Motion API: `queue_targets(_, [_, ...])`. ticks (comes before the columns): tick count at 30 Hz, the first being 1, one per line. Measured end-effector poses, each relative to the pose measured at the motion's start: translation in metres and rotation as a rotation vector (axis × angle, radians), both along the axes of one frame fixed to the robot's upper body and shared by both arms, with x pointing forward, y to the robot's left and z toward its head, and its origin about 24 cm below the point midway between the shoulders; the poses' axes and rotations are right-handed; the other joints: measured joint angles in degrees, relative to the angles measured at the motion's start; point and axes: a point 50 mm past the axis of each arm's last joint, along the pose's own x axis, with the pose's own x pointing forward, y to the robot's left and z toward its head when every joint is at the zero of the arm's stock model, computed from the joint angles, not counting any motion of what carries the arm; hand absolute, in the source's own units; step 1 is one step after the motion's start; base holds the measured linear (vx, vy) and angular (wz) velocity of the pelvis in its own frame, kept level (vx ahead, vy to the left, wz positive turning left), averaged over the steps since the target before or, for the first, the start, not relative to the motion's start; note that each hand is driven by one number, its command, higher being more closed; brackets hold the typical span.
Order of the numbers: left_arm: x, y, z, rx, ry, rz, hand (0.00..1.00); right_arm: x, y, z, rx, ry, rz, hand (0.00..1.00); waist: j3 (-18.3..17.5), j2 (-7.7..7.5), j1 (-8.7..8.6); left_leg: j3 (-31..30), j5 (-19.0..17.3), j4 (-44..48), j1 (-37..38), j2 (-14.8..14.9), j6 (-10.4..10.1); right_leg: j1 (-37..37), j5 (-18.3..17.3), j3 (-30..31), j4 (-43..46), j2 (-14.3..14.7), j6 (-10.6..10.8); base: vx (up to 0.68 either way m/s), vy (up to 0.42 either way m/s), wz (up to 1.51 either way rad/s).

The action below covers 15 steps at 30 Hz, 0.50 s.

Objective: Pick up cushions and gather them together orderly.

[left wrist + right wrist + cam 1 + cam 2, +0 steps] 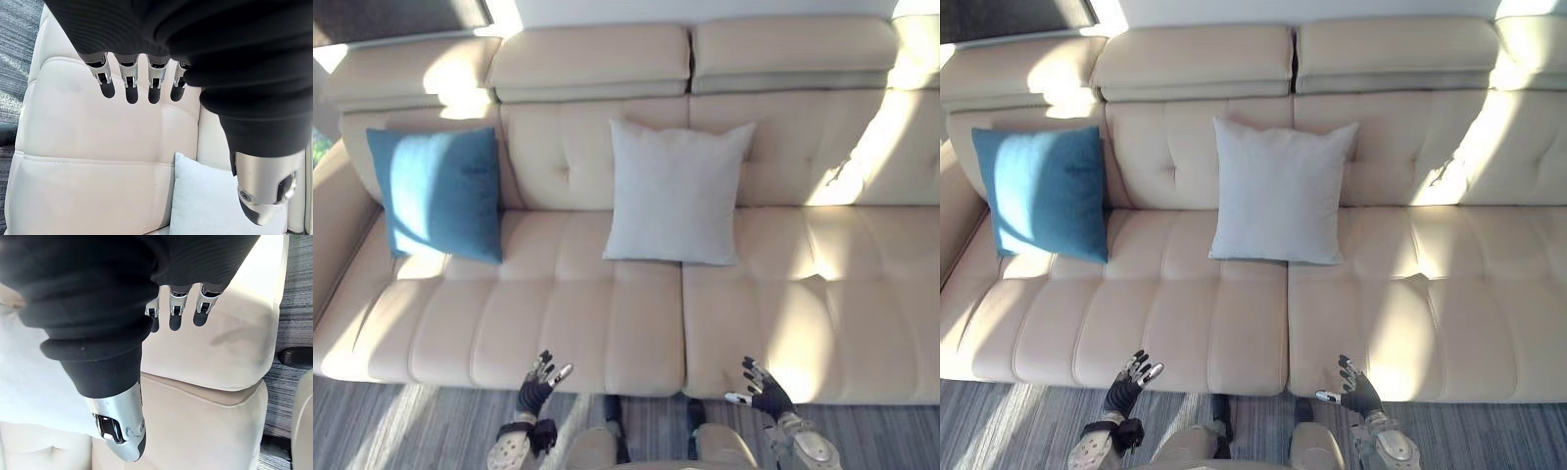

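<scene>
A blue cushion (440, 192) leans against the backrest at the sofa's left end. A pale grey cushion (674, 192) leans upright against the backrest near the middle; it also shows in the left wrist view (215, 205). My left hand (537, 381) hovers open at the seat's front edge, left of centre, holding nothing. My right hand (762, 388) hovers open at the front edge, right of centre, also holding nothing. Both hands are well short of the cushions. In the wrist views the fingers (128, 81) and fingers (176, 308) are straight over the seat.
The beige sofa (558, 323) spans the view, with an armrest (333, 225) at the far left. Striped grey carpet (391, 431) lies before it. The right half of the seat (842, 294) has free room.
</scene>
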Motion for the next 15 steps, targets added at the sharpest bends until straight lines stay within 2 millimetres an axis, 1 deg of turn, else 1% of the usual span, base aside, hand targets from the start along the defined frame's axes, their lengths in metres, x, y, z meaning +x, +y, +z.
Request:
queue_targets(3, [0.003,-0.004,-0.001,-0.005,-0.001,0.008,0.00,0.005,0.008,0.002,0.013,-0.021,0.002,0.00,0.0,-0.73,0.89,2.6,-0.1,0.3,1.0,0.2,0.1,-1.2,0.1,2.1,1.7,0.3,0.1,0.01,-0.005,-0.38])
queue_targets(4, [0.004,-0.004,0.000,-0.005,-0.004,0.008,0.00,0.011,0.011,0.003,0.021,-0.037,0.003,0.00,-0.1,-1.16,0.71,3.6,-0.1,0.9,0.0,0.0,0.4,-2.4,-0.1,2.3,3.3,0.1,0.8,-0.02,0.001,-0.27])
queue_targets(5, [0.006,-0.004,0.000,-0.003,-0.010,0.006,0.00,0.012,0.013,0.004,0.025,-0.047,0.000,0.00,-0.1,-1.47,0.59,4.0,-0.3,2.0,-0.8,0.1,0.9,-3.3,-0.1,2.3,4.2,-0.1,0.7,-0.04,-0.002,-0.20])
queue_targets(6, [0.012,-0.006,0.003,-0.005,-0.030,0.026,0.00,0.015,0.015,0.005,0.024,-0.057,-0.011,0.00,-0.1,-1.85,0.92,4.7,-0.7,4.6,-3.2,1.5,1.9,-4.3,0.6,3.1,4.8,-0.1,1.3,-0.05,-0.039,-0.24])
queue_targets(7, [0.013,-0.006,0.005,-0.008,-0.044,0.040,0.00,0.021,0.017,0.008,0.023,-0.073,-0.006,0.00,0.2,-1.74,1.38,5.4,-0.9,5.3,-3.9,2.2,2.5,-6.8,-1.6,1.3,12.5,-0.2,0.3,-0.12,-0.072,-0.10])
queue_targets(8, [0.014,-0.006,0.006,-0.006,-0.049,0.048,0.00,0.023,0.020,0.009,0.015,-0.083,0.002,0.00,0.2,-2.42,0.92,4.9,-1.4,7.2,-5.1,2.2,3.2,-9.4,-6.6,-1.2,27.8,-2.4,-1.3,-0.12,-0.126,0.13])
queue_targets(9, [0.014,-0.005,0.006,-0.005,-0.044,0.052,0.00,0.018,0.022,0.007,0.009,-0.070,0.000,0.00,-0.1,-3.46,1.02,4.1,-1.6,8.8,-5.6,1.7,3.5,-8.9,-9.0,-1.2,38.5,-5.0,-0.5,-0.12,-0.122,0.31])
queue_targets(10, [0.014,-0.005,0.006,-0.002,-0.042,0.057,0.00,0.017,0.024,0.006,0.009,-0.067,0.003,0.00,-0.6,-4.14,1.29,3.7,-1.5,10.3,-6.6,1.5,3.3,-7.8,-9.4,-0.5,42.5,-6.7,0.2,-0.11,-0.175,0.28])
queue_targets(11, [0.014,-0.005,0.007,0.000,-0.046,0.062,0.00,0.018,0.025,0.006,0.007,-0.068,0.009,0.00,-1.0,-4.80,1.63,3.2,-1.4,12.5,-8.5,1.5,3.2,-5.8,-9.0,0.7,44.2,-8.2,0.8,-0.15,-0.161,0.21])
queue_targets(12, [0.015,-0.006,0.007,-0.004,-0.048,0.063,0.00,0.018,0.025,0.007,0.004,-0.069,0.011,0.00,-1.1,-5.05,1.80,2.8,-1.4,13.7,-9.7,1.6,3.2,-4.1,-8.3,1.2,43.5,-8.6,1.6,-0.21,-0.231,0.28])
queue_targets(13, [0.016,-0.005,0.008,0.001,-0.052,0.070,0.00,0.022,0.023,0.007,-0.017,-0.070,0.021,0.00,-1.0,-5.28,2.29,2.0,-0.4,16.0,-12.6,2.2,2.2,-0.2,-11.0,1.8,37.0,-7.9,4.1,-0.27,-0.251,0.22])
queue_targets(14, [0.015,-0.010,0.007,-0.015,-0.045,0.083,0.00,0.024,0.019,0.008,-0.041,-0.063,0.019,0.00,-1.0,-3.77,2.50,1.7,1.3,16.1,-14.0,3.7,2.2,1.5,-14.8,0.4,32.4,-6.4,3.8,-0.29,-0.260,0.16])
queue_targets(15, [0.014,-0.013,0.006,-0.021,-0.044,0.082,0.00,0.025,0.017,0.008,-0.048,-0.066,0.016,0.00,-1.0,-3.11,2.63,1.7,2.4,16.1,-14.7,4.7,2.1,2.4,-16.4,-0.7,30.1,-5.8,3.2,-0.34,-0.284,-0.02])
